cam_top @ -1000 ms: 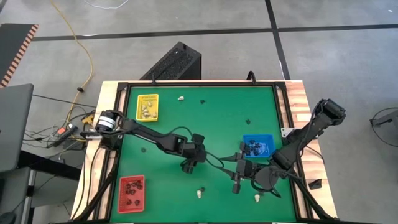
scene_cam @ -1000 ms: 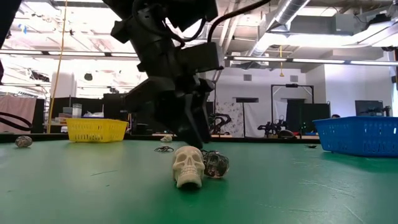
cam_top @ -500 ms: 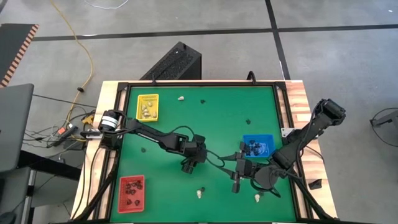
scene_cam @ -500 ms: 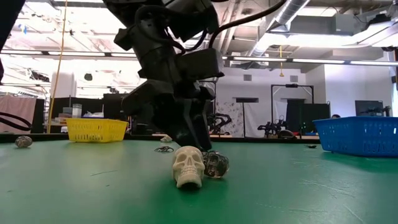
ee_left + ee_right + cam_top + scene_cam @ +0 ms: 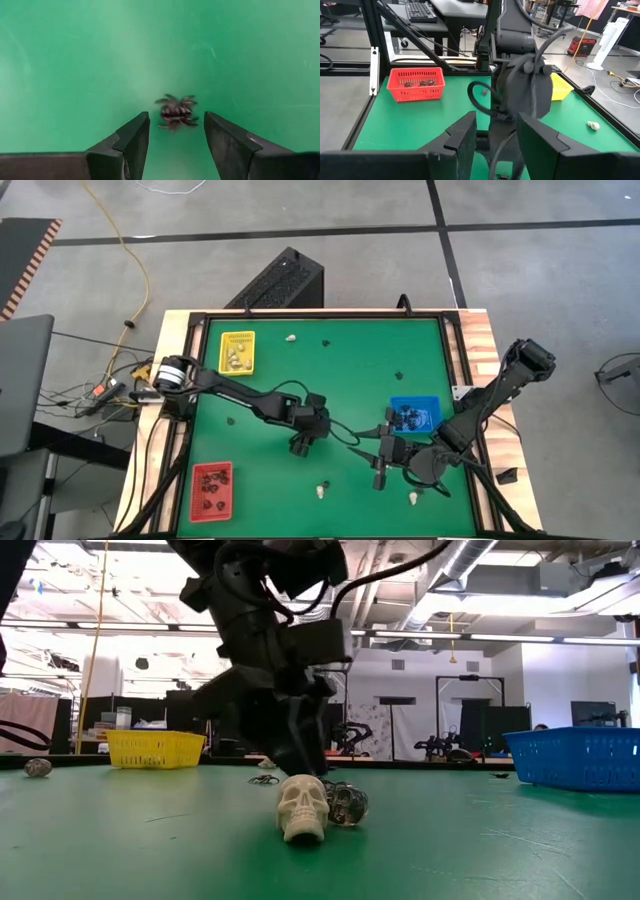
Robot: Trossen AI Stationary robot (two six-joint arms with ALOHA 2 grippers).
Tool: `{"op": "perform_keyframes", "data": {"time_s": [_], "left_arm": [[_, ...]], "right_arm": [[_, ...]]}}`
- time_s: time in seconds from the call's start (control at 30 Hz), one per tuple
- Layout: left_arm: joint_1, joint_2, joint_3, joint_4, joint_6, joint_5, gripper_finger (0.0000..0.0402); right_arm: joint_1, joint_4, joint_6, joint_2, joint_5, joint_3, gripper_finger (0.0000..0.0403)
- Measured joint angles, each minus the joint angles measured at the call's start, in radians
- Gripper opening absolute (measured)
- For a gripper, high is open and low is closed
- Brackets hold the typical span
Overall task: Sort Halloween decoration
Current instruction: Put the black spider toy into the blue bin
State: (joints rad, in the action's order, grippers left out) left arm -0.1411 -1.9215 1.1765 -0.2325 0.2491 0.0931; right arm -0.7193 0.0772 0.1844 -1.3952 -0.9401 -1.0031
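The Halloween decoration lies scattered on the green table (image 5: 350,380). A black spider trinket (image 5: 176,111) rests on the mat just ahead of my left gripper (image 5: 175,131), whose open fingers slant down on either side of it without touching. That gripper (image 5: 303,443) is at mid-table. A cream skull (image 5: 303,806) sits near the front edge, a dark translucent one (image 5: 347,804) against it. My right gripper (image 5: 378,471) hangs open above the table near the blue tray, nothing between its fingers (image 5: 495,125).
Yellow tray (image 5: 237,352) at the far left, red tray (image 5: 212,490) at the near left, blue tray (image 5: 414,415) at the right, each holding trinkets. Loose pieces: white (image 5: 291,338), black (image 5: 326,343), black (image 5: 399,376), black (image 5: 229,420), white (image 5: 413,499).
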Motion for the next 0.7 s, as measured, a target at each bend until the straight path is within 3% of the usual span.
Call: {"op": "perform_keyframes", "data": {"time_s": [0.7], "left_arm": [[0.019,0.02,-0.02,0.054,-0.056,-0.082,0.0179]], "right_arm": [[0.0,0.016,0.002,0.0,0.0,0.0,0.017]]}}
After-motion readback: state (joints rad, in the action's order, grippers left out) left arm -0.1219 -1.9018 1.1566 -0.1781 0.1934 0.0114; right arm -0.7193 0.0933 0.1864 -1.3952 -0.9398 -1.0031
